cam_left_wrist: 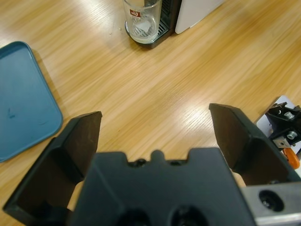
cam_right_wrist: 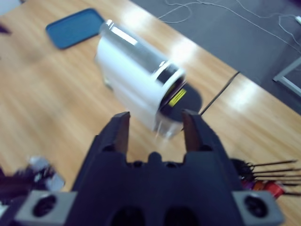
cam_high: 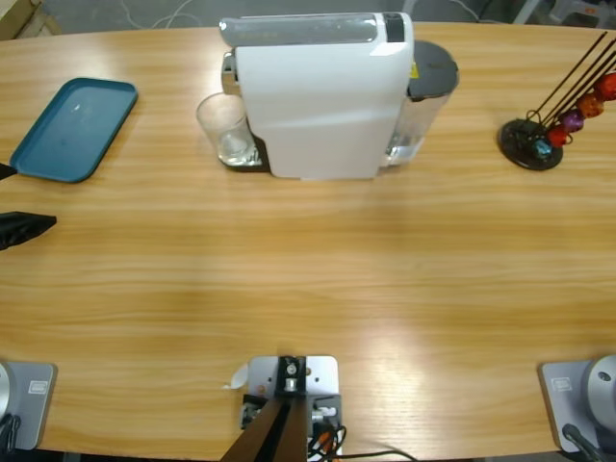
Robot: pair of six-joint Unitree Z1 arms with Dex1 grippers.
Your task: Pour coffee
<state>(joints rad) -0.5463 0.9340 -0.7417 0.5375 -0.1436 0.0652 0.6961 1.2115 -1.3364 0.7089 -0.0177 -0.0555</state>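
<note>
Both sets of jaws are seen spread and empty above the wooden surface (cam_high: pixel 318 269).

The left gripper (cam_left_wrist: pixel 155 136) is held wide open, well short of the glass tumbler (cam_left_wrist: pixel 142 20) standing at the front of the white coffee machine (cam_high: pixel 322 91). No coffee can be made out in it. The right gripper (cam_right_wrist: pixel 155 129) is parted, aimed at the machine. A blue tray (cam_high: pixel 74 129) lies far left of the machine, a capsule rack (cam_high: pixel 549 130) far right.

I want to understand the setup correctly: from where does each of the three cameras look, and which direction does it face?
High view: fixed above, facing down on the table, white coffee machine and glass; a black gripper tip at the left edge.
Left wrist view: low over the table, facing the glass; left gripper, jaws open.
Right wrist view: raised, facing the machine's back; right gripper, jaws open.
All three share the machine and blue tray.
</note>
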